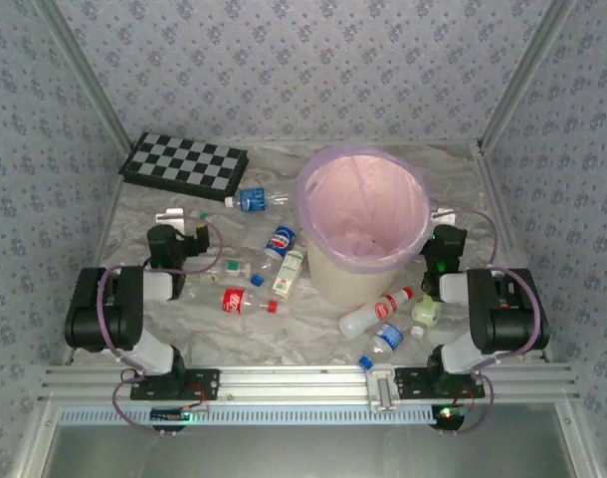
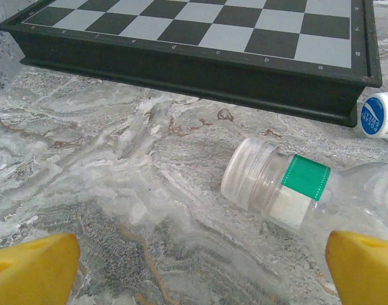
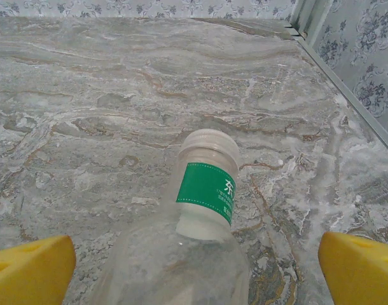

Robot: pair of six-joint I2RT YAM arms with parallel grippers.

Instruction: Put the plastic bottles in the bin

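— Bottles (image 1: 246,300) are lying scattered on the table (image 1: 313,334) around the bin (image 1: 353,284), and nothing clear is showing inside its pink liner. You are holding one arm low on each side of it.

— Your left claw (image 2: 197,273) is standing wide open and gripping nothing. The left bottle (image 2: 289,187), clear with a green label, is lying on its side. It is sitting off towards the finger at the right of the wrist view, not centred, and the chequered board (image 2: 200,32) is lying beyond it.

— So you are needing a sideways shift on that arm before closing. Otherwise, I think, one finger is going to nudge the bottle and roll it away.

— Your right claw (image 3: 194,270) is gaping wide too, and it is empty. The right bottle (image 3: 203,203) is lying squarely between its fingers, with the cap pointing away from you.

— That one is looking like the easier pick. You are wanting to come straight down until the fingers are straddling the body below the neck, then close slowly. Thin clear plastic is probably going to buckle and squirt out under a hard squeeze.

— Once you are lifting, be carrying it well above the rim before you are swinging across. The bin is standing just inboard of that arm, and the liner is folding over the edge where a low bottle could catch.
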